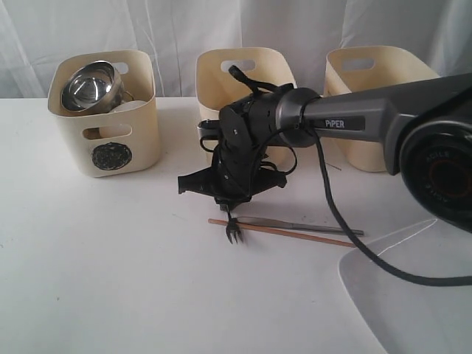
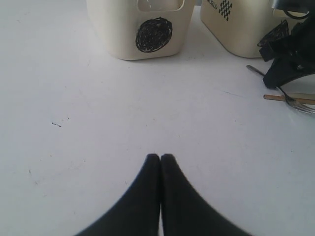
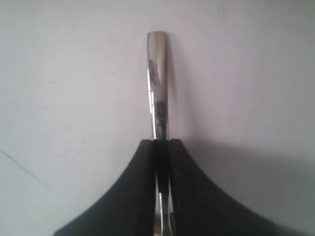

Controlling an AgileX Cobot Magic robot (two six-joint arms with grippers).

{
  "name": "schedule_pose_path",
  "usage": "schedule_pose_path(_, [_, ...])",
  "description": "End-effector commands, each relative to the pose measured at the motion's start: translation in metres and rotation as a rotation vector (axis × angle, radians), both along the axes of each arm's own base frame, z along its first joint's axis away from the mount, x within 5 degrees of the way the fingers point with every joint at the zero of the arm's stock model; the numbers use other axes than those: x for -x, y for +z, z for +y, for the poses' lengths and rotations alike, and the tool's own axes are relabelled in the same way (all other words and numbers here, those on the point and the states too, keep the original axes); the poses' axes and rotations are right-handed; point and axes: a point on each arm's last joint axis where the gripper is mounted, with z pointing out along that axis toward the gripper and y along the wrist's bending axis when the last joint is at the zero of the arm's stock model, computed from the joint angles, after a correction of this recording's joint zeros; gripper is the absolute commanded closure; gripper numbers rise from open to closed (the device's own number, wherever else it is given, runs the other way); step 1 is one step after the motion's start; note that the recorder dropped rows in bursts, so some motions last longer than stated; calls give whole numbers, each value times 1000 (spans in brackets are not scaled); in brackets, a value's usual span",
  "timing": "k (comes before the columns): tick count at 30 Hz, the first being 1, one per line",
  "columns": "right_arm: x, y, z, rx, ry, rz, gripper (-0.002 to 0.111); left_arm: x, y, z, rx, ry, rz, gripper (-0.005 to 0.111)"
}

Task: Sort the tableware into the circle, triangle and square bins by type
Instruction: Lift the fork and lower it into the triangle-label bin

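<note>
My right gripper (image 3: 161,142) is shut on the steel fork (image 3: 158,83), whose handle end sticks out past the fingertips. In the exterior view this gripper (image 1: 230,209) points down at the table's middle, with the fork's tines (image 1: 236,234) just below it. A steel knife (image 1: 317,228) and a wooden chopstick (image 1: 287,234) lie beside them. The circle bin (image 1: 110,155) at the left holds a steel bowl (image 1: 88,88) and a white dish (image 1: 133,105). My left gripper (image 2: 160,156) is shut and empty over bare table.
The middle bin (image 1: 221,81) carries a checkered label (image 2: 225,7) on its side; the right arm hides its front. A third bin (image 1: 369,81) stands at the right, its mark hidden. A large white plate (image 1: 413,295) lies at the front right.
</note>
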Motion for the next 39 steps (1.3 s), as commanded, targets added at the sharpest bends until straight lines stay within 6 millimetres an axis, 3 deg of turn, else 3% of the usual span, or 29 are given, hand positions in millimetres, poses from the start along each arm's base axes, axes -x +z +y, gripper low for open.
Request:
schedule_pose_path(1, [10,12,6,10,74,8,108,0,-1,0,5,3,1,107])
schedule_pose_path(9, [39,54,6,-16,184,-86,108,0,-1,0,5,3,1,107])
schedule_pose_path(14, [60,76,-11,-64,213,-234,108,0,-1,0,5,3,1,107])
schedule_pose_path(20, [71,118,-37,-130,204,-496,108,0,-1,0,5,3,1,107])
schedule_pose_path(25, [59,143,-61,-142,176,-682,108,0,-1,0,5,3,1,107])
schedule_pose_path(32, [38,161,-83,-177,99,-881,108,0,-1,0,5,3,1,107])
schedule_pose_path(39, [4,164,-83,-170,83,-942,108,0,-1,0,5,3,1,107])
